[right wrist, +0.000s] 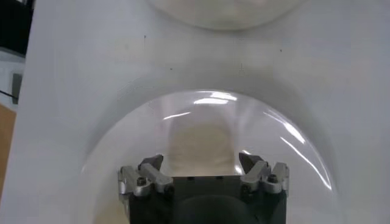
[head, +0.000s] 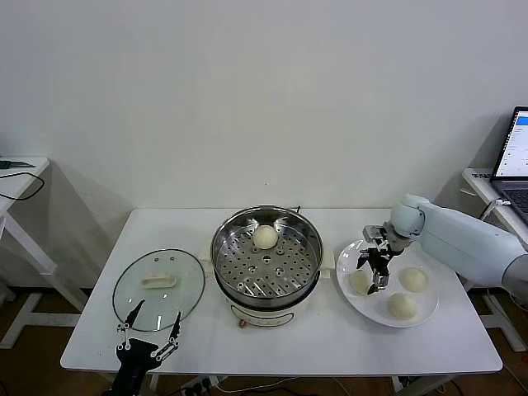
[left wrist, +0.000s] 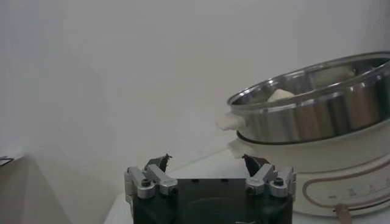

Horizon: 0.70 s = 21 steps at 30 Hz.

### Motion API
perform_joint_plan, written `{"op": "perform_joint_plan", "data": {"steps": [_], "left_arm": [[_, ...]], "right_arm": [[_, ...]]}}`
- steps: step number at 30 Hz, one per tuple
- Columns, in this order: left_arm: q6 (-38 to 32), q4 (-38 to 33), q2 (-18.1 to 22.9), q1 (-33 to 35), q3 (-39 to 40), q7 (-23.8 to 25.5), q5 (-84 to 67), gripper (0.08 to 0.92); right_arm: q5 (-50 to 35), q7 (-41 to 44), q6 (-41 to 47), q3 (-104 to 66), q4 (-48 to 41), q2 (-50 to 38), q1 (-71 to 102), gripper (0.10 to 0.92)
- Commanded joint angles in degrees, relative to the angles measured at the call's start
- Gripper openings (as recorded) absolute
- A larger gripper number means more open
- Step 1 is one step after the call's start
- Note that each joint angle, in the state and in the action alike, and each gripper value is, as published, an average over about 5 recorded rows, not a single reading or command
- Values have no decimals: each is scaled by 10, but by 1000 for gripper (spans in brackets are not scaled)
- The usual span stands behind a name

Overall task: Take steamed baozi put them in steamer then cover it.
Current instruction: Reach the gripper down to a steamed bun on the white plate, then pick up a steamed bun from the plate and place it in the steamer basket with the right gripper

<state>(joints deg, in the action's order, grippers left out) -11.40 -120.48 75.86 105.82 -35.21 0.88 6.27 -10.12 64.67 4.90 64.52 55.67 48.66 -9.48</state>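
Note:
The steamer stands mid-table, and one baozi lies at the back of its perforated tray. Three more baozi sit on the white plate to its right. My right gripper points down over the leftmost one. In the right wrist view that bun lies between the spread fingers of the right gripper, with a thin gap on each side. My left gripper waits open and empty by the near edge of the glass cover, which lies flat left of the steamer.
A laptop rests on a side table at the far right. Another side table with a cable stands at the far left. The steamer's cream base reaches toward the table's front edge.

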Motion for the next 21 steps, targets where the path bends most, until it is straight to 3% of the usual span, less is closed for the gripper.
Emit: {"op": "perform_joint_plan", "data": {"steps": [1,6,16,21], "left_arm": [[-1,2,0,0,0,0,0,823],[-2,3,1,-1,1,-1,0,823],[1,-4,-2,-5,2,-1,-2,823],[2,-7,-4,-7,6,-1,-2,823]], "right_arm": [[7,-7,4,-5,-9,4,16,785],[7,-7,2,-4,-1,3,5,690],[9,63,-17,19,75,-39,-125,654],[-41,121,-19,78,104,-7,-275,654]]}}
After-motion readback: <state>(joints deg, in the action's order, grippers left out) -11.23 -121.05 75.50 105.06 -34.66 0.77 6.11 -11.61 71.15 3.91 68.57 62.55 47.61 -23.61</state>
